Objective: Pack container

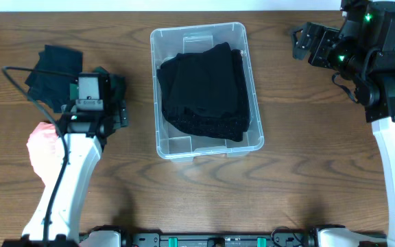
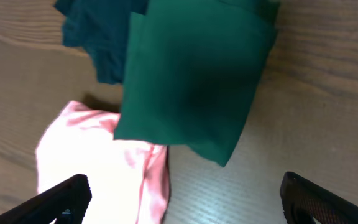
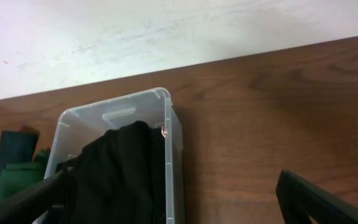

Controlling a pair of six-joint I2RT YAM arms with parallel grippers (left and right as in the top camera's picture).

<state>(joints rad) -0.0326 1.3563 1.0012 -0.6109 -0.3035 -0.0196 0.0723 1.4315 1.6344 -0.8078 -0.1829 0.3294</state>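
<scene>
Clear plastic made up the rectangular, round-cornered container (image 1: 208, 152). It stood on the brown wooden bench (image 1: 307, 178), midway between the left and right edges and closer to the far edge than the near one. Its long sides ran from far to near. A folded black garment (image 1: 204, 89) lay inside, covering most of the floor and leaving a bare strip at the near end. In the right wrist view the garment lay against the container's right wall.

The white left arm (image 1: 67, 178) extended from the near edge over a heap of clothes close to the left edge of the bench. Its jaws pointed down and were spread wide, with nothing between them. Beneath them a folded dark green cloth (image 2: 191, 74) lay across a pink cloth (image 2: 92, 168), and a darker teal garment (image 2: 98, 31) showed past one of its edges. From overhead the pink cloth poked out to the left of the arm, while a dark garment spread out toward the far left corner.

The right arm (image 1: 393, 158) rose along the right edge, and its black wrist sat near the far right corner. Its jaws were also spread wide and empty. They faced the container but were well apart from it. A pale surface lay beyond the bench's far edge.
</scene>
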